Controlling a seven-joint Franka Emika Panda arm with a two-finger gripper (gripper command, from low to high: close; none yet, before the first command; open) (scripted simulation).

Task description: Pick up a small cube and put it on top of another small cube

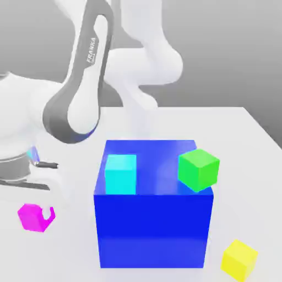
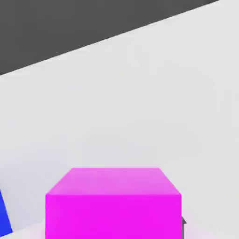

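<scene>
Small bright magenta cube low at exterior view's left, beside large blue block, just above white table. Gripper clamped shut on it, fingers straddling sides for lift. Cyan cube, green cube atop block: likely stacking targets. Yellow cube well apart.

white table: blue block, yellow cube

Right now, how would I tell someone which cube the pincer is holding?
Start at the big blue block on the white table. Off its side, toward the exterior view's left, sits the pincer, shut on a small magenta cube. The other small cubes are cyan, green and yellow.
</scene>
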